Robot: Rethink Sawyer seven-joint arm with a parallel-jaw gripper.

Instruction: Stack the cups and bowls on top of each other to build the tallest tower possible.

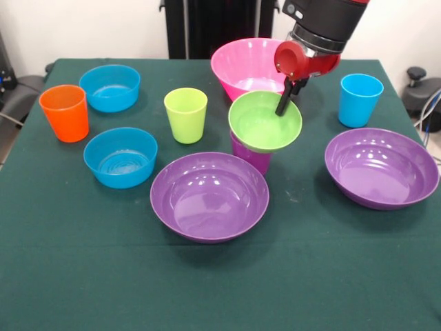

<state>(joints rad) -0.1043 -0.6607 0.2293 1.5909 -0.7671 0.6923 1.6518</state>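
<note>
The small green bowl [260, 125] sits tilted on top of the purple cup [251, 158] at the table's middle. My gripper [284, 107] comes down from the upper right and grips the green bowl's far rim, with one black finger [285, 100] showing inside the bowl. One wide purple bowl [209, 198] stands just in front of the cup, the other [381, 169] at the right. The pink bowl [242, 65] stands behind. The lime green cup [186, 114], orange cup [64, 112] and light blue cup [360, 101] stand upright. Two blue bowls [109, 87] [120, 158] are at the left.
All things stand on a dark green tablecloth [76, 269]. The robot's black pedestal [207, 24] rises at the far edge behind the pink bowl. Chairs and cables show beyond the table's left and right edges.
</note>
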